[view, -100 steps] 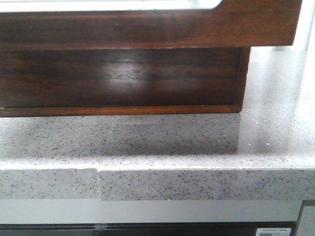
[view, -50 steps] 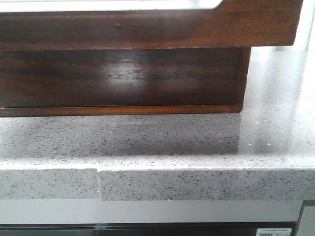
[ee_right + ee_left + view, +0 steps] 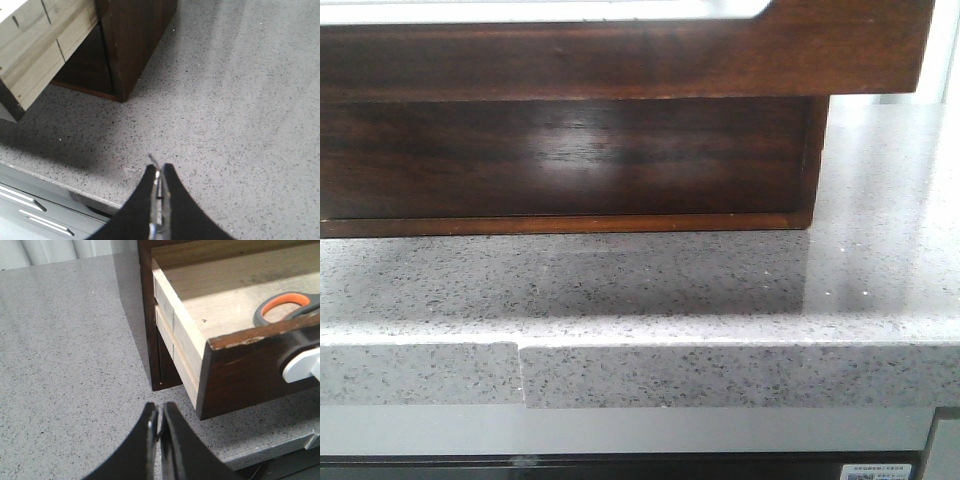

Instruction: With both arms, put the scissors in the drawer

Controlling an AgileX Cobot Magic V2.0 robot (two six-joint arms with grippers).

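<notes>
The dark brown drawer (image 3: 620, 60) stands pulled out over the grey speckled counter, with a white cutout along its top edge. In the left wrist view the drawer (image 3: 240, 370) is open, and scissors (image 3: 280, 307) with an orange-and-grey handle lie on its pale wooden floor; only the handle loop shows. My left gripper (image 3: 159, 415) is shut and empty above the counter, in front of the drawer's left corner. My right gripper (image 3: 159, 172) is shut and empty above the counter, off the cabinet's right corner. The drawer's pale side (image 3: 40, 45) shows in the right wrist view.
The dark wood cabinet (image 3: 570, 160) sits on the counter (image 3: 720, 290) under the drawer; its corner (image 3: 135, 45) shows in the right wrist view. The counter's front edge (image 3: 720, 375) has a seam at the left. Grey cupboard fronts (image 3: 20, 205) lie below the edge.
</notes>
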